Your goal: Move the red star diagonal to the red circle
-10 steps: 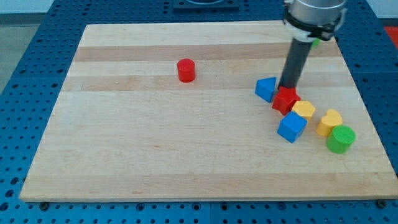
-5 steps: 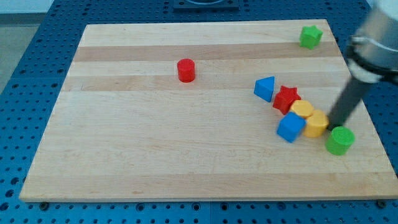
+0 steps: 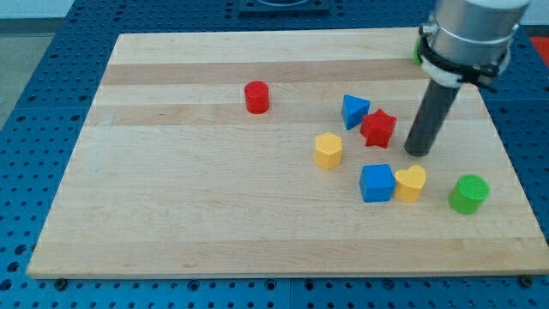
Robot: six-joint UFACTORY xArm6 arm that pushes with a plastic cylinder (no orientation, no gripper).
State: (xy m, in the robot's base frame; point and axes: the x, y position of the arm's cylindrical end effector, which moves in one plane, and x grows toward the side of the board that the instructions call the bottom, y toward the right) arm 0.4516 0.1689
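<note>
The red star [image 3: 378, 128] lies right of the board's middle, touching a blue triangle [image 3: 354, 111] on its upper left. The red circle [image 3: 256, 97], a short cylinder, stands well to the star's left and slightly higher in the view. My tip [image 3: 417, 153] rests on the board just right of the red star and a little below it, with a small gap between them.
A yellow hexagon [image 3: 328, 150] sits below and left of the star. A blue cube [image 3: 377, 183] and a yellow heart [image 3: 411, 183] touch below it. A green cylinder [image 3: 469, 194] stands at the right. A green block [image 3: 419, 50] peeks from behind the arm at top right. The wooden board [image 3: 171, 206] sits on a blue pegboard.
My tip swept from the right edge leftward to beside the star. The red star and blue triangle slid up-left, the yellow hexagon went left, the blue cube and yellow heart shifted left and slightly down.
</note>
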